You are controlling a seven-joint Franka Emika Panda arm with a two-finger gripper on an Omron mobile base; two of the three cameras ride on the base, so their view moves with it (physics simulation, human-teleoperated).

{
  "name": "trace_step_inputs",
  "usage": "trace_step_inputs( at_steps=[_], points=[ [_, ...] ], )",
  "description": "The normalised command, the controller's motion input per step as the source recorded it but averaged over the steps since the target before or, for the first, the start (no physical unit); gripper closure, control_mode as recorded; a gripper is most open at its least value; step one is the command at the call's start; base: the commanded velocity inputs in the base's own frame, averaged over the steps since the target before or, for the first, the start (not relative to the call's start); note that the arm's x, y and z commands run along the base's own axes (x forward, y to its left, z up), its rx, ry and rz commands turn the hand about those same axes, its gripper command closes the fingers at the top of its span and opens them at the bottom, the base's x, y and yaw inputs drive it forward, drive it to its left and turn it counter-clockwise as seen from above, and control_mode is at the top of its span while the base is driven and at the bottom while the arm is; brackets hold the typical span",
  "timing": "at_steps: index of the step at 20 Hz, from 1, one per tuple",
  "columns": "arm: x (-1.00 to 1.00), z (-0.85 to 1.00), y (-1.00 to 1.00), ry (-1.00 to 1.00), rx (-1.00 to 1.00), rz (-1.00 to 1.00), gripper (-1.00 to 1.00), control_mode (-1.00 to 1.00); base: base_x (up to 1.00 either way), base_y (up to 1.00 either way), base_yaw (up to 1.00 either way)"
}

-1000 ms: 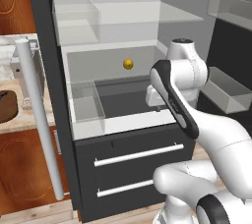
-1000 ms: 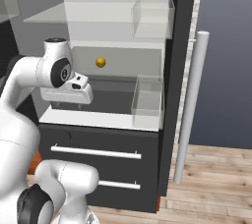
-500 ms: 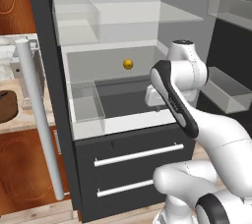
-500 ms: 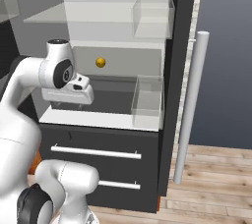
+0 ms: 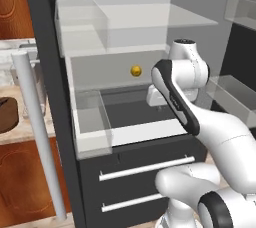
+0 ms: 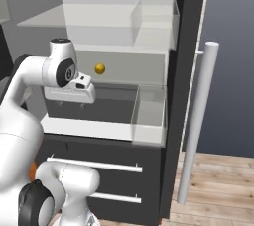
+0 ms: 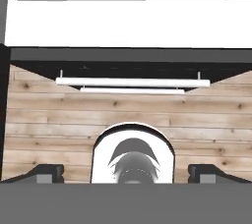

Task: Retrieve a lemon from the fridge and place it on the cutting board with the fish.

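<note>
The gripper (image 7: pixel 126 174) is seen in the hand view with its two dark fingertips (image 7: pixel 43 173) spread wide and nothing between them; it is pointed downward, so that the wooden floor (image 7: pixel 49 115) and the white drawer handles (image 7: pixel 133 82) of the fridge (image 5: pixel 47 62) are looked at rather than the fruit; in the base views the hand (image 6: pixel 69 93) is held at the front of the open fridge, above the pale shelf (image 6: pixel 99 128) and well short of the back wall. Farther in, the lemon (image 5: pixel 135 71) is found alone near the rear of that level, apart from the clear bins (image 5: pixel 92 122) at the sides and with no neighbour touching it; from the right it (image 6: pixel 100 68) is seen just beyond and above the hand. It is judged to be light, firm and not fragile, with a smooth rounded skin that is likely to roll or squirt out if it is pinched off-centre; a hold across its widest part, with the pads set on opposite sides and level with its middle, is therefore thought best; only moderate pressure should be needed, since little give is expected in the rind. The hand must first be tipped up and carried inward before any such hold can be taken. At the far left edge of the left view a dark brown cutting board (image 5: pixel 7 114) is partly seen on the counter (image 5: pixel 20 132); whether a fish lies on it cannot be told.
</note>
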Motion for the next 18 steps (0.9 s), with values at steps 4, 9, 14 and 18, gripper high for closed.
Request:
trace_step_inputs(
  at_steps=[4, 9, 14, 18],
  points=[
    [0.00, 0.00, 0.00, 0.00, 0.00, 0.00, -1.00, 1.00, 0.30, 0.00, 0.05],
    [0.00, 0.00, 0.00, 0.00, 0.00, 0.00, -1.00, 1.00, 0.33, 0.00, 0.09],
    [0.00, 0.00, 0.00, 0.00, 0.00, 0.00, -1.00, 1.00, 0.46, 0.00, 0.07],
    [0.00, 0.00, 0.00, 0.00, 0.00, 0.00, -1.00, 1.00, 0.40, 0.00, 0.06]
  ],
)
